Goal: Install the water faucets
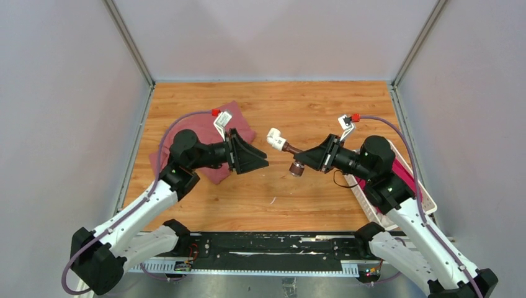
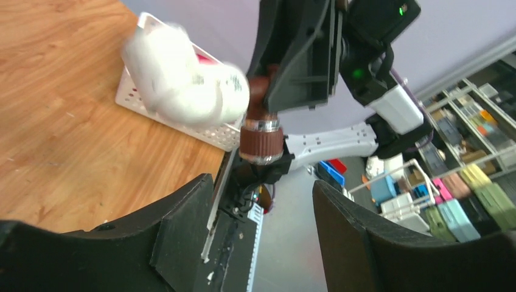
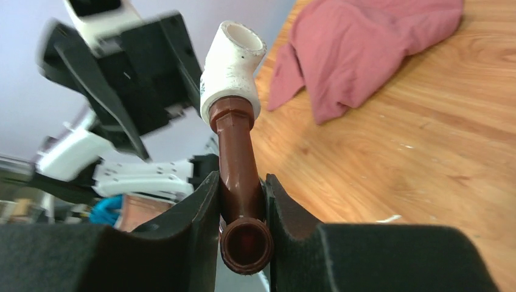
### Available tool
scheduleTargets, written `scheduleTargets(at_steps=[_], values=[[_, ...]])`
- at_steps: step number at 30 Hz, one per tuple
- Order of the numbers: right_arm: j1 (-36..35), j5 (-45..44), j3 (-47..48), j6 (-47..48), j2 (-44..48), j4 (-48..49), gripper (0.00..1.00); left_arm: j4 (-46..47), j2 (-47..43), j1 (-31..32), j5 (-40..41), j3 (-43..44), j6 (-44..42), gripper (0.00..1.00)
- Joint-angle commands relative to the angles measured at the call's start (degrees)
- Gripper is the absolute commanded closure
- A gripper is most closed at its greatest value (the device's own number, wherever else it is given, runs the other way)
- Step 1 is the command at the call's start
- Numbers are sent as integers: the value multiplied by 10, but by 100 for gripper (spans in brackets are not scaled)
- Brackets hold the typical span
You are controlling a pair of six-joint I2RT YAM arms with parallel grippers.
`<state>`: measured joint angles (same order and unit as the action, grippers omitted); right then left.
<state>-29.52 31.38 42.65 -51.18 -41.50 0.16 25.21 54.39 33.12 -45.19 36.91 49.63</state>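
My right gripper (image 3: 242, 204) is shut on the dark reddish-brown tap (image 3: 238, 164), held above the middle of the table (image 1: 273, 192). A white plastic elbow fitting (image 3: 232, 68) sits on the tap's far end. From above, the fitting (image 1: 274, 138) points left and the tap's ribbed knob (image 1: 296, 168) with its silvery ring hangs below the right gripper (image 1: 308, 158). My left gripper (image 1: 263, 162) stands open just left of the fitting, apart from it. In the left wrist view the blurred fitting (image 2: 182, 79) and knob (image 2: 260, 141) lie beyond the open gripper (image 2: 261, 234), whose jaws hold nothing.
A pink-red cloth (image 1: 205, 133) lies on the wooden table under the left arm. A white slatted basket (image 1: 423, 197) with something pink-red in it stands at the right edge, under the right arm. Grey walls close in the table on three sides.
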Motion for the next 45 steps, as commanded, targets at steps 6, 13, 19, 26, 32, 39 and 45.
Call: scheduleTargets(at_steps=[6, 13, 19, 26, 32, 39, 45], values=[[-5, -10, 67, 310, 15, -174, 100, -350, 48, -27, 2, 163, -35, 30], [-32, -83, 96, 417, 34, -237, 100, -380, 121, -37, -17, 194, 46, 1], [-97, -193, 73, 504, 62, -227, 100, -199, 126, -38, -7, 135, 231, 0], [-219, -334, 26, 591, 70, -155, 100, -194, 130, -37, 21, 129, 283, 0], [-316, -474, 16, 666, 53, -100, 100, -196, 160, -36, -3, 129, 291, 0], [-341, -506, 14, 692, 42, -66, 100, -271, 177, -36, -12, 145, 239, 0], [-345, -490, 15, 692, 24, -60, 100, -223, 185, -36, -31, 144, 271, 0]])
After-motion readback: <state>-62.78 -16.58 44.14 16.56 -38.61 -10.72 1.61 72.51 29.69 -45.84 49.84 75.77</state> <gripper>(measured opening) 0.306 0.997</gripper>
